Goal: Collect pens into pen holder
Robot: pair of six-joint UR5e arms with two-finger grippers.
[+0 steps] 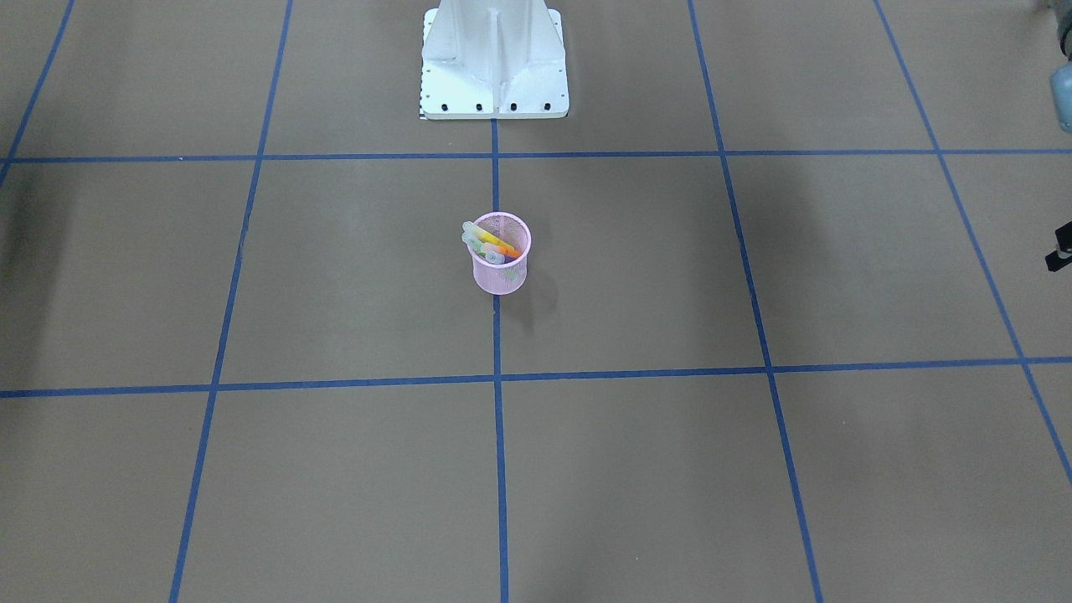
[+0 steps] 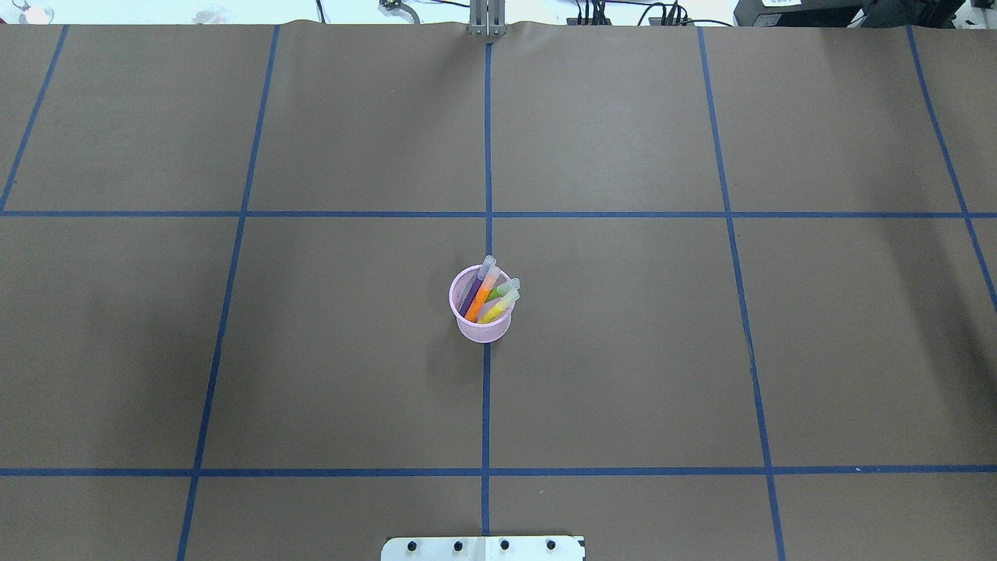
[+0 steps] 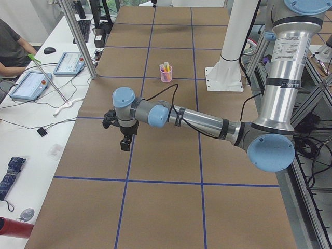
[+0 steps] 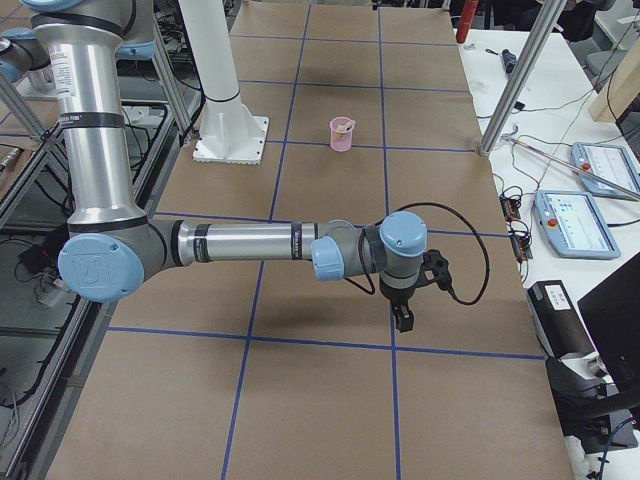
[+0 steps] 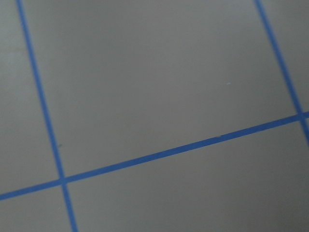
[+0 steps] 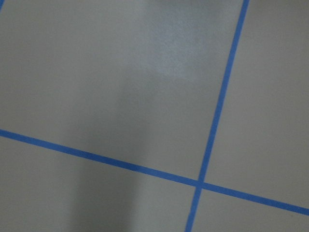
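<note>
Left tool (image 3: 125, 146) and right tool (image 4: 403, 321) hang far from the pen holder (image 2: 484, 328); jaws apart or together, I cannot tell.
Four pens (image 2: 487, 294) lean inside it; an arm sweeping close could topple it.

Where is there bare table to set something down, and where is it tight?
In the overhead view, the table is bare in all four squares around the pen holder. The only crowded spot is the holder itself, on the centre tape line, with the pens leaning out past its rim. Toward the table ends, the left gripper and right gripper hang low.
</note>
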